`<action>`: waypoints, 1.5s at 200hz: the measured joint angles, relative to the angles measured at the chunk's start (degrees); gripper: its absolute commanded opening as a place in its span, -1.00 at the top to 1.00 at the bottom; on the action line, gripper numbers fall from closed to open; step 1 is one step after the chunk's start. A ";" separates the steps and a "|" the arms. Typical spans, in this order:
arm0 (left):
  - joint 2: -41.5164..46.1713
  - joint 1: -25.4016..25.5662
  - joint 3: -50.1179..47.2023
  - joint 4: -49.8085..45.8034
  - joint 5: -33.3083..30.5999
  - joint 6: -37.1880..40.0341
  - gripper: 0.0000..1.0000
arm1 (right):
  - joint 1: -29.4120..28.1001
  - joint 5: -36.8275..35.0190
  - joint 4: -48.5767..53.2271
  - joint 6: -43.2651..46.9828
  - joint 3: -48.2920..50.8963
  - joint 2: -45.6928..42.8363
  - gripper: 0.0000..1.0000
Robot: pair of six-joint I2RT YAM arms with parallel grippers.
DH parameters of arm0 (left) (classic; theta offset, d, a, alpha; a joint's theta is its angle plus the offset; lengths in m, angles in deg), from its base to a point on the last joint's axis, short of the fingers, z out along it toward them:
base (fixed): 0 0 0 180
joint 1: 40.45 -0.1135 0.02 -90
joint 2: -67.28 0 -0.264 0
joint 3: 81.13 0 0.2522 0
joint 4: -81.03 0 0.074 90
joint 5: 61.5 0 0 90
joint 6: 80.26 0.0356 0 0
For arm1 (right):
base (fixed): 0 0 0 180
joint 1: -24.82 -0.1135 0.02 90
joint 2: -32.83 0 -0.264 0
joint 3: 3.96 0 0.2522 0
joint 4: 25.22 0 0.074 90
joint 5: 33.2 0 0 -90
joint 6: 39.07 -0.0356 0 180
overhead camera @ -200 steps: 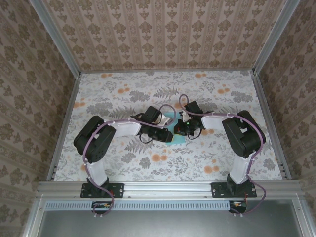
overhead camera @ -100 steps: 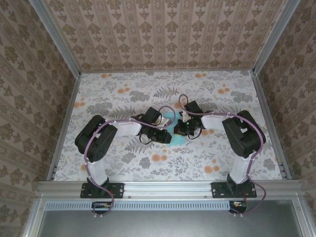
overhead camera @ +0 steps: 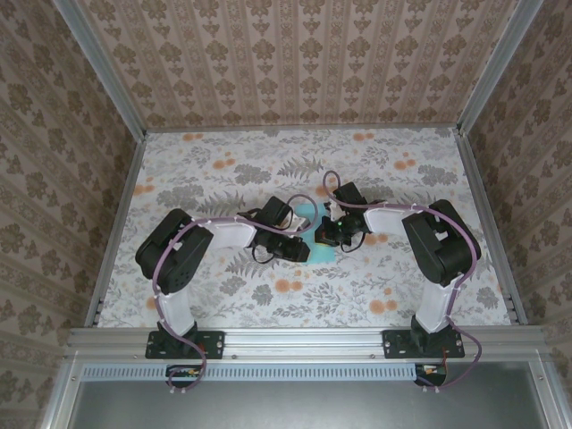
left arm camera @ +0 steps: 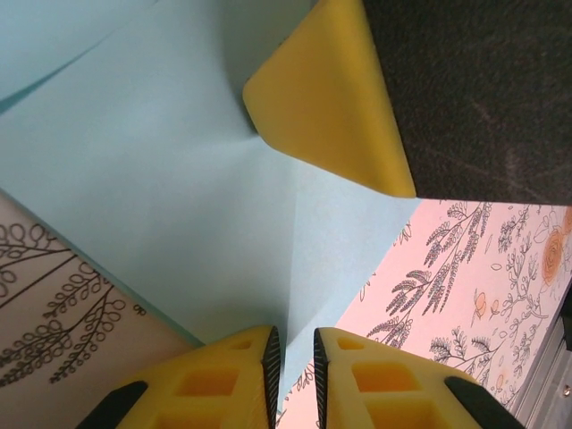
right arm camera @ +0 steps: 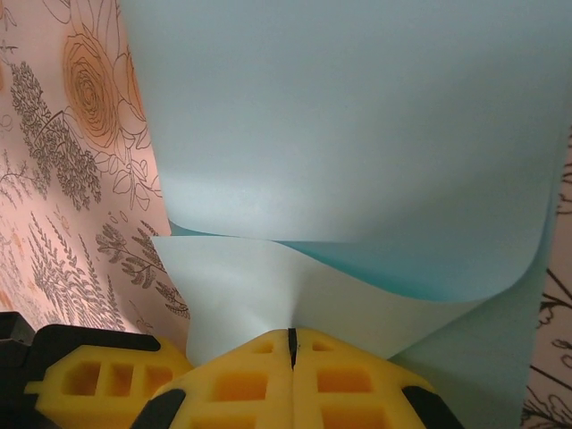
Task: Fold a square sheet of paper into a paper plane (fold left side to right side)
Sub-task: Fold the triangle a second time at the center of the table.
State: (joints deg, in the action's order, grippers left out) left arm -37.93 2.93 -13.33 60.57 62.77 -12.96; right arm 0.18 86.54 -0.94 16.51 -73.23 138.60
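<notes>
The square sheet of paper (overhead camera: 309, 213) is plain cyan and lies mid-table between both arms, partly hidden under them. My right gripper (right arm camera: 290, 338) is shut on a lifted flap of the paper (right arm camera: 357, 134), which puckers at the jaws and curls over the layer beneath. My left gripper (left arm camera: 297, 353) has its jaws a narrow gap apart, and a creased corner of the paper (left arm camera: 179, 179) runs down between the pads. One of the right gripper's yellow fingers (left arm camera: 331, 98) rests on the sheet just ahead of it. From above, the left gripper (overhead camera: 302, 247) and right gripper (overhead camera: 324, 234) almost touch.
The floral tabletop (overhead camera: 223, 170) spreads around the paper on all sides. Patterned walls with metal rails (overhead camera: 116, 223) close in the left, right and far sides. The arms' bases sit on the near rail (overhead camera: 304, 340).
The left wrist has shifted slightly toward the near edge and its jaws have narrowed a little around the paper. The right arm has stayed still, holding the flap.
</notes>
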 measured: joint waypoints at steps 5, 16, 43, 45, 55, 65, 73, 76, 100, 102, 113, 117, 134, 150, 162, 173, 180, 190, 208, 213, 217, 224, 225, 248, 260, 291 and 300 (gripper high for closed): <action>0.07 0.07 -0.11 0.09 -0.02 0.04 0.60 | 0.00 0.00 0.15 0.02 -0.04 0.00 1.00; 0.31 0.28 -0.46 0.22 -0.04 0.22 0.62 | -0.02 0.04 0.44 0.07 -0.07 0.00 1.00; 0.94 0.81 -1.53 0.98 -0.46 0.44 0.65 | -0.15 0.07 1.16 0.20 -0.28 0.00 1.00; 1.01 0.87 -1.62 1.05 -0.48 0.44 0.66 | -0.15 0.07 1.20 0.22 -0.28 0.00 1.00; 1.38 1.03 -2.12 1.20 -0.63 0.46 0.67 | -0.22 0.07 1.51 0.22 -0.35 0.00 1.00; 1.79 1.25 -2.62 1.20 -0.87 0.48 0.67 | -0.26 0.07 1.66 0.22 -0.39 0.00 1.00; 2.10 1.40 -2.91 1.16 -0.94 0.61 0.68 | -0.28 0.09 1.75 0.24 -0.42 0.00 1.00; 2.25 1.49 -3.08 1.16 -1.03 0.66 0.68 | -0.28 0.09 1.79 0.24 -0.44 0.00 1.00; 3.43 1.99 -4.33 0.46 -1.14 0.90 0.70 | -0.28 0.09 1.99 0.24 -0.63 0.07 1.00; 3.56 1.99 -4.42 0.28 -1.11 0.92 0.70 | -0.28 0.09 2.01 0.26 -0.63 0.07 1.00; 4.07 2.12 -4.90 -0.35 -1.09 1.07 0.71 | -0.28 0.07 2.14 0.24 -0.70 0.11 1.00; 4.28 2.19 -4.98 -0.66 -1.09 1.11 0.71 | -0.28 0.07 2.14 0.26 -0.70 0.11 1.00; 5.14 2.25 -5.42 -2.16 -1.09 1.31 0.71 | -0.28 0.07 2.16 0.26 -0.70 0.11 1.00; 6.19 1.97 -5.55 -3.37 -1.03 1.29 0.71 | -0.28 0.07 2.16 0.24 -0.72 0.11 1.00; 7.48 1.40 -5.55 -3.61 -1.01 1.29 0.71 | -0.28 0.07 2.16 0.26 -0.72 0.11 1.00; 8.57 0.81 -5.38 -3.63 -0.98 1.29 0.70 | -0.28 0.07 2.19 0.26 -0.72 0.11 1.00; 8.94 0.50 -4.98 -3.58 -0.98 1.29 0.69 | -0.28 0.07 2.25 0.26 -0.76 0.11 1.00; 8.94 0.33 -4.07 -3.48 -0.87 1.27 0.69 | -0.28 0.04 2.38 0.26 -0.81 0.11 1.00; 8.04 0.42 -2.38 -3.04 -0.46 1.29 0.67 | -0.26 0.04 2.43 0.28 -0.81 0.11 1.00; 7.52 0.46 -1.86 -3.02 -0.35 1.29 0.66 | -0.26 0.04 2.43 0.33 -0.81 0.11 1.00; 7.04 0.48 -1.38 -2.91 -0.24 1.29 0.65 | -0.26 0.07 2.43 0.39 -0.81 0.11 1.00; 6.05 0.57 -0.61 -2.71 -0.13 1.29 0.63 | -0.26 0.04 2.45 0.42 -0.81 0.11 1.00; 5.81 0.59 -0.48 -2.67 -0.13 1.29 0.63 | -0.26 0.04 2.45 0.42 -0.83 0.11 1.00; 2.91 0.98 0.92 -2.05 0.04 1.29 0.58 | -0.26 0.04 2.45 0.44 -0.83 0.11 1.00; 1.66 1.27 1.16 -2.03 -0.02 1.29 0.58 | -0.26 0.04 2.45 0.44 -0.83 0.11 1.00; 0.15 1.66 1.16 -2.10 -1.01 1.31 0.60 | -0.26 0.07 2.45 0.44 -0.83 0.11 1.00; 0.04 1.66 1.14 -2.10 -1.25 1.29 0.61 | -0.26 0.07 2.45 0.44 -0.83 0.09 1.00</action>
State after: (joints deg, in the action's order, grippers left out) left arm -37.89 4.59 -12.19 58.47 61.52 -11.67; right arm -0.08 86.60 1.51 16.95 -74.06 138.69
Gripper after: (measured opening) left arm 0.203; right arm 0.051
